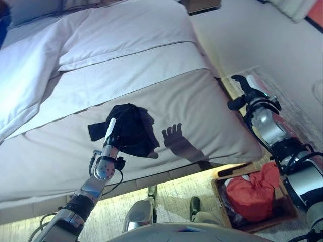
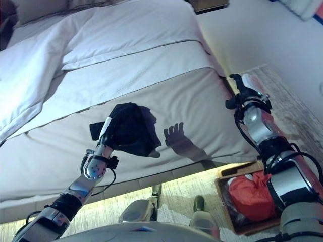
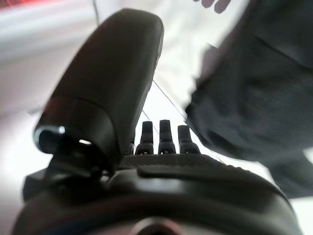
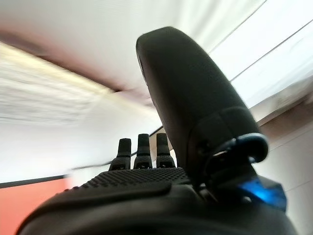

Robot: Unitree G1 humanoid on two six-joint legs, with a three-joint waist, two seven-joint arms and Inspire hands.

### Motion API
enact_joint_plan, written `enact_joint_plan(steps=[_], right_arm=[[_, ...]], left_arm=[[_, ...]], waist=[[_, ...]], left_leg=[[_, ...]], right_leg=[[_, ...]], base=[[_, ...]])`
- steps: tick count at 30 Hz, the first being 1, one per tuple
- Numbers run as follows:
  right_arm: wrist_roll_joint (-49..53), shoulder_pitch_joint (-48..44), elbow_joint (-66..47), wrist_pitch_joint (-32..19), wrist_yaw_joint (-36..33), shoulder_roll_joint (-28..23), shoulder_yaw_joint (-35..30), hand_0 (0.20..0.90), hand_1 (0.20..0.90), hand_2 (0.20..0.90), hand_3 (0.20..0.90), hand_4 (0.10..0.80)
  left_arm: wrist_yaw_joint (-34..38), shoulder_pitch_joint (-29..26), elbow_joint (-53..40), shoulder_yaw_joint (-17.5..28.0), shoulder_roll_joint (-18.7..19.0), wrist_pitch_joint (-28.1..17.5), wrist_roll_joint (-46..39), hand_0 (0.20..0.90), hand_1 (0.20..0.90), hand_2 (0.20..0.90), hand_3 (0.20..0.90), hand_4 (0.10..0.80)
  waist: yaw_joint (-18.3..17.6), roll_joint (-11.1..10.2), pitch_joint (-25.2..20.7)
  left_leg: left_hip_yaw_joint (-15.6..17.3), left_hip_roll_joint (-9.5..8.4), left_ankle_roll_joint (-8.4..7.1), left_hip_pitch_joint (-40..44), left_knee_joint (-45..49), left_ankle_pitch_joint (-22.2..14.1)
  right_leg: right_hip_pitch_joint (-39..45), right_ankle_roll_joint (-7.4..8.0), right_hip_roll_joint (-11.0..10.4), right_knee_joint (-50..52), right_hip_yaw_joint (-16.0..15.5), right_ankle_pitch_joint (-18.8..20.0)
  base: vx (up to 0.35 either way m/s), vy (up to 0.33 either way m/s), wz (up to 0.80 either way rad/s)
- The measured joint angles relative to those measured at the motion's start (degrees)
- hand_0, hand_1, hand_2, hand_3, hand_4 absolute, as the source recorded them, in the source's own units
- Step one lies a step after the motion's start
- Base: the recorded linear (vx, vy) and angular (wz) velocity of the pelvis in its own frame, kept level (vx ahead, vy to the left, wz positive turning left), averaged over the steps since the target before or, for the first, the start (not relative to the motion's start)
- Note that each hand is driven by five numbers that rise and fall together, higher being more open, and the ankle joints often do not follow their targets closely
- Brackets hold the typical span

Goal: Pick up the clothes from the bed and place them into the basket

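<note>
A black garment (image 1: 135, 128) lies crumpled near the foot edge of the bed (image 1: 151, 65). My left hand (image 1: 112, 137) reaches up from below and moves well above the garment's left side. In its wrist view the thumb and fingers (image 3: 161, 134) stand straight, with the dark cloth (image 3: 254, 98) beside them and nothing gripped. My right hand (image 1: 246, 85) is raised in the air off the bed's right corner, open and empty (image 4: 146, 196). On the floor at the lower right, a brown basket (image 1: 219, 191) holds a red garment (image 1: 252, 194).
White bedding and a folded duvet (image 1: 116, 35) cover the far part of the bed. A light rug (image 1: 282, 96) lies along the bed's right side. Between the bed's foot and the basket there is pale floor (image 1: 176, 194).
</note>
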Motion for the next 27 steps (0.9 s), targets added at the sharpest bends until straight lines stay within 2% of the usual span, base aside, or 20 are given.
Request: enact_joint_plan(steps=[5,8,11,12,15,17,18,21,23,27], right_arm=[[-0.46,-5.47,1.92,0.22,1.83,1.38,4.42,0.900,0.900,0.900,0.900,0.800],[-0.51,-7.78,3.34,0.99,2.20,1.89,4.62,0.900,0.900,0.900,0.900,0.800],[-0.68,-11.13,5.01,2.30,2.41,2.70,6.49,0.900,0.900,0.900,0.900,0.800],[-1.18,-12.36,5.28,2.95,2.41,3.02,6.59,0.900,0.900,0.900,0.900,0.800],[-2.16,-16.55,5.25,4.36,2.48,3.45,8.39,0.900,0.900,0.900,0.900,0.800],[-2.20,-17.51,5.26,4.96,2.53,3.86,9.28,0.900,0.900,0.900,0.900,0.800],[-2.19,-17.84,5.29,5.42,2.53,4.22,9.66,0.900,0.900,0.900,0.900,0.800],[-2.22,-18.12,5.40,5.95,2.59,6.21,10.35,0.900,0.900,0.900,0.900,0.800],[-2.24,-19.06,5.71,6.72,2.60,7.49,10.38,0.900,0.900,0.900,0.900,0.800],[-2.25,-19.69,8.71,6.96,2.67,9.60,10.70,0.900,0.900,0.900,0.900,0.800]], left_arm=[[-0.01,0.08,-0.13,0.26,0.53,-1.27,-0.58,0.900,0.900,0.900,0.900,0.800],[-0.42,0.10,-1.14,1.37,0.98,-3.45,-0.70,0.900,0.900,0.900,0.900,0.800],[-0.81,0.00,-1.40,1.37,2.79,-5.16,-1.36,0.900,0.900,0.900,0.900,0.800],[-1.06,-0.16,-1.66,1.35,3.53,-5.51,-1.51,0.900,0.900,0.900,0.900,0.800],[-1.05,-0.96,-2.96,1.65,5.03,-5.99,-1.74,0.900,0.900,0.900,0.900,0.800],[-1.03,-1.11,-4.99,1.62,5.47,-6.03,-1.70,0.900,0.900,0.900,0.900,0.800],[-1.02,-1.10,-6.13,1.63,5.60,-6.07,-1.68,0.900,0.900,0.900,0.900,0.800],[-1.05,-0.30,-9.10,1.61,6.31,-6.41,-1.76,0.900,0.900,0.900,0.900,0.800],[-1.05,-0.50,-11.55,1.59,6.74,-6.80,-1.80,0.900,0.900,0.900,0.900,0.800],[-0.95,0.26,-12.45,1.26,6.75,-6.82,-1.77,0.900,0.900,0.900,0.900,0.800]], waist=[[4.09,-0.04,2.33],[6.80,0.06,5.26],[8.96,-0.12,8.30],[9.47,-0.33,9.10],[12.41,-0.45,13.69],[14.40,-0.93,14.50],[14.90,-0.94,15.17],[15.65,-0.97,15.37],[15.92,-0.94,15.39],[16.75,-0.86,15.43]], left_leg=[[-4.56,-1.04,-0.33,-3.22,1.29,0.85],[-7.02,-1.76,-0.37,-5.18,2.86,0.81],[-8.36,-2.87,-0.72,-6.61,4.38,0.55],[-9.13,-3.68,-1.17,-7.99,5.32,0.22],[-9.80,-5.66,-1.28,-9.78,8.04,-0.46],[-10.35,-6.76,-1.12,-11.91,9.59,-0.58],[-10.35,-6.80,-0.93,-12.34,10.48,-0.72],[-11.50,-8.39,-0.50,-15.12,13.16,-1.10],[-12.22,-8.93,-0.46,-19.18,16.53,-2.17],[-12.56,-9.27,-0.46,-23.44,19.88,-2.66]], right_leg=[[-0.87,-0.32,-0.15,0.96,-4.88,-1.22],[-3.51,-0.68,-0.98,6.81,-7.26,-4.94],[-7.57,-0.93,-3.08,16.13,-8.62,-9.66],[-10.04,-1.20,-4.49,20.44,-9.38,-11.89],[-13.58,-1.44,-7.35,28.74,-9.71,-15.78],[-16.10,-1.65,-8.76,32.60,-10.06,-17.27],[-16.60,-2.20,-9.15,33.74,-10.09,-17.78],[-18.66,-2.14,-10.20,37.03,-10.96,-19.46],[-22.09,-2.75,-10.87,40.32,-11.54,-20.75],[-26.26,-3.44,-11.25,44.29,-11.54,-21.85]], base=[[-0.025,0.037,0.50],[0.011,0.034,0.46],[-0.016,0.026,0.33],[0.002,0.030,0.49],[0.070,0.006,0.29],[0.001,0.053,0.26],[0.001,0.053,0.19],[-0.012,0.061,0.28],[0.007,0.091,0.26],[-0.001,0.086,0.09]])
